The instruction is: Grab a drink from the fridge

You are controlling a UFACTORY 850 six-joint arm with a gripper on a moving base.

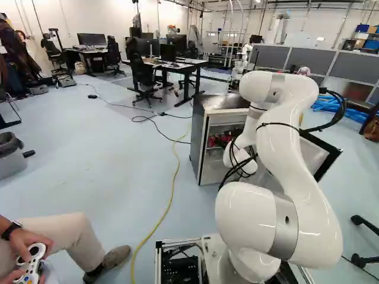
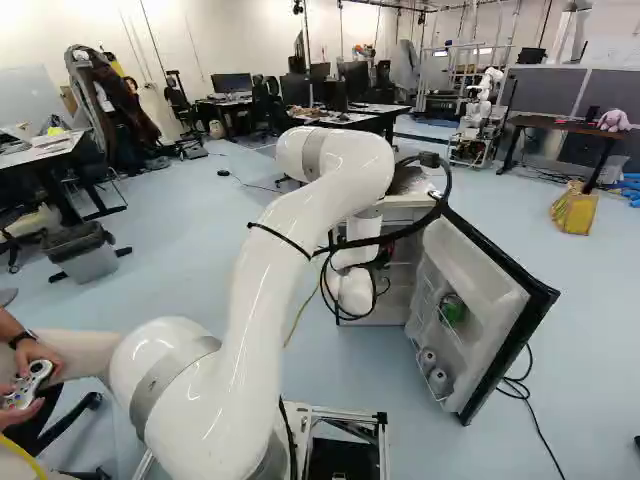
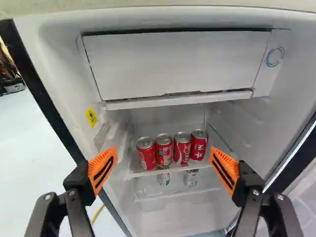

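The white-lined fridge (image 1: pixel 199 141) is open, right of centre in the left base view. Four red metal cans (image 3: pixel 182 149) stand on its clear shelf (image 3: pixel 137 174) ahead of wide-spread, empty jaws; grasping and withdrawing are left.

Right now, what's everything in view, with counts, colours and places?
fridge: one, white inside, ahead of gripper
fridge door: one, white inside, open
cans: four, red, on upper shelf
containers: two, pale, below cans
door items: three, green and grey, in door racks
cables: several, yellow and black, on floor
bin: one, grey, left in right base view
monitors, chairs: several, dark, far back
another robot: one, white, far back
controller: one, white, left base view's lower left
arm: one, white, mid-scene
gripper: one, black, orange pads, open at fridge
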